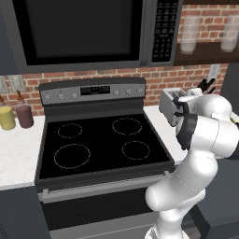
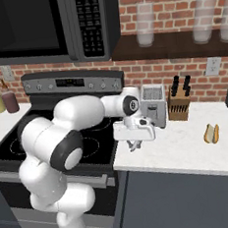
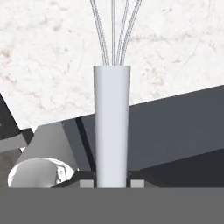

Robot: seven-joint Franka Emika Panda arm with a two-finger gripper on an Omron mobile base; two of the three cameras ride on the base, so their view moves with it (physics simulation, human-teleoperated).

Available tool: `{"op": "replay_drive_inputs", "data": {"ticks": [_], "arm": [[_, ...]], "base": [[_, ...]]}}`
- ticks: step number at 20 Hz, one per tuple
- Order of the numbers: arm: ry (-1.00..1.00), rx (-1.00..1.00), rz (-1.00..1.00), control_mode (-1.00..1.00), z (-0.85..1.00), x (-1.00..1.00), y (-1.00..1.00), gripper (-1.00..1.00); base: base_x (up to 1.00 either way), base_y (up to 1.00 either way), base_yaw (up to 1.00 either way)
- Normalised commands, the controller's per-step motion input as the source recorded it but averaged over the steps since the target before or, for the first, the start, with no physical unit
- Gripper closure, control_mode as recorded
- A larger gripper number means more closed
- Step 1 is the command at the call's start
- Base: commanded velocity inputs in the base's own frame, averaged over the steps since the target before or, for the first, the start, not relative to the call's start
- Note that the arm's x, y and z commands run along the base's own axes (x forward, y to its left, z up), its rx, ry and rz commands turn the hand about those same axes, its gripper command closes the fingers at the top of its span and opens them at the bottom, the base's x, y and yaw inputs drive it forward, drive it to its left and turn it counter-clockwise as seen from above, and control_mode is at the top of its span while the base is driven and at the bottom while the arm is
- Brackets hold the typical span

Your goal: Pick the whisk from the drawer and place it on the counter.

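Above the counter (image 3: 52, 57), gripper (image 3: 112, 183) clamped on whisk (image 3: 112, 131) handle, wire loops cut off at frame top

Glossy white rounded arm (image 2: 63, 126) with dark joints.

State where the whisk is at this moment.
The whisk is held in the shut gripper, over the counter's left end in the right base view, just right of the stove and in front of the toaster.

Shiny metal over speckled stone
From my end the whisk (image 3: 112, 131) looks smooth silvery metal, counter (image 3: 52, 57) matt white stone.
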Motion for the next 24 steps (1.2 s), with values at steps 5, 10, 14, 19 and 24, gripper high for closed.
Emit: {"op": "replay_drive_inputs", "data": {"ticks": [5,10,14,19,24], "arm": [[-0.19,0.14,0.15,-1.00,-0.35,0.32,-0.06,1.00],[-0.29,0.14,0.15,-1.00,-0.11,0.09,-0.14,1.00],[-0.16,0.04,0.09,-1.00,-0.04,0.11,-0.04,1.00],[-0.06,0.00,0.05,-1.00,-0.26,0.29,0.00,1.00],[-0.01,0.00,0.05,-1.00,-0.26,0.44,0.00,1.00]], "base": [[0.00,0.00,0.00],[0.00,0.00,0.00],[0.00,0.00,0.00],[0.00,0.00,0.00],[0.00,0.00,0.00]]}}
